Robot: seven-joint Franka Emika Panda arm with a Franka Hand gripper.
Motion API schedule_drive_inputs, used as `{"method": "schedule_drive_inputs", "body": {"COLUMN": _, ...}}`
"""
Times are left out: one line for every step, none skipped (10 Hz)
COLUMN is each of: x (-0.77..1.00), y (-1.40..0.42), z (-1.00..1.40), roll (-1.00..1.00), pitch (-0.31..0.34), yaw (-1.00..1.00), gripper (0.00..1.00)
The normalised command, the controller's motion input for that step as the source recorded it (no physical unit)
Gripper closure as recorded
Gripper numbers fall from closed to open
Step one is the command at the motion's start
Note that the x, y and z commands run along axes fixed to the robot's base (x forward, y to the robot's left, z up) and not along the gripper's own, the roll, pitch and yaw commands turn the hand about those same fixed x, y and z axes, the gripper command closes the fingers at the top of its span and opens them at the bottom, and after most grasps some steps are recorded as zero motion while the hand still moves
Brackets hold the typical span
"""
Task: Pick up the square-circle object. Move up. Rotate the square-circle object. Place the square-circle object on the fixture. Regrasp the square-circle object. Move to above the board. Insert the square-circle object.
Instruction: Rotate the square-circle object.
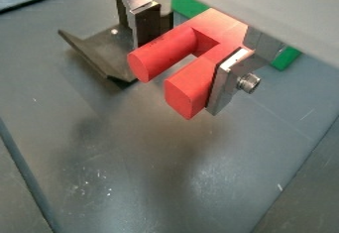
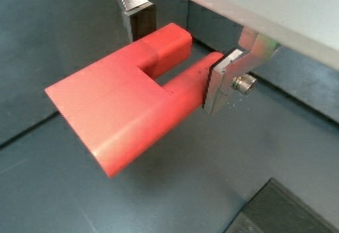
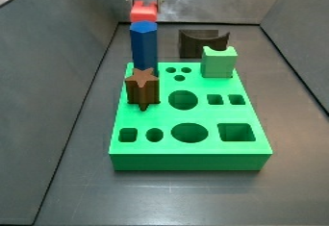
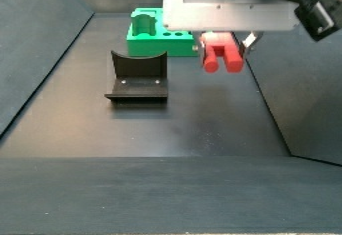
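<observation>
The square-circle object is a bright red piece with one round and one square prong. My gripper is shut on it, one silver finger against the square prong. It also shows in a wrist view between the fingers. In a side view the gripper holds the red piece in the air, to the right of the dark fixture and above the floor. The fixture lies below and beside the piece. The green board lies in front of the fixture.
On the board stand a tall blue prism, a brown star peg and a pale green notched block. The red piece hangs behind the prism. Grey walls enclose the dark floor.
</observation>
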Motion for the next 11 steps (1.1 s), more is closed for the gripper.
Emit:
{"method": "schedule_drive_inputs", "body": {"x": 0.01, "y": 0.00, "z": -1.00, "roll": 0.00, "pitch": -0.018, "yaw": 0.04, "gripper": 1.00}}
{"method": "schedule_drive_inputs", "body": {"x": 0.02, "y": 0.00, "z": -1.00, "roll": 0.00, "pitch": -0.019, "yaw": 0.04, "gripper": 1.00}}
{"method": "schedule_drive_inputs", "body": {"x": 0.02, "y": 0.00, "z": -1.00, "roll": 0.00, "pitch": -0.019, "yaw": 0.03, "gripper": 1.00}}
{"method": "schedule_drive_inputs", "body": {"x": 0.04, "y": 0.00, "z": -0.97, "roll": -0.01, "pitch": -0.016, "yaw": 0.02, "gripper": 1.00}}
{"method": "schedule_drive_inputs", "body": {"x": 0.04, "y": 0.00, "z": -0.87, "roll": -0.01, "pitch": -0.013, "yaw": 0.01, "gripper": 1.00}}
{"method": "schedule_drive_inputs", "body": {"x": 0.04, "y": 0.00, "z": -0.67, "roll": -0.01, "pitch": -0.009, "yaw": 0.01, "gripper": 1.00}}
{"method": "schedule_drive_inputs", "body": {"x": 0.04, "y": 0.00, "z": -0.52, "roll": -0.02, "pitch": -0.009, "yaw": 0.01, "gripper": 1.00}}
{"method": "schedule_drive_inputs", "body": {"x": 0.04, "y": 0.00, "z": -0.34, "roll": -0.02, "pitch": -0.015, "yaw": 0.01, "gripper": 1.00}}
{"method": "schedule_drive_inputs", "body": {"x": 0.04, "y": 0.00, "z": -0.24, "roll": -0.02, "pitch": -0.018, "yaw": 0.01, "gripper": 1.00}}
{"method": "schedule_drive_inputs", "body": {"x": 0.00, "y": 0.00, "z": 0.00, "roll": 0.00, "pitch": 0.000, "yaw": 0.00, "gripper": 0.00}}
{"method": "schedule_drive_inputs", "body": {"x": 0.00, "y": 0.00, "z": 1.00, "roll": 0.00, "pitch": 0.000, "yaw": 0.00, "gripper": 0.00}}
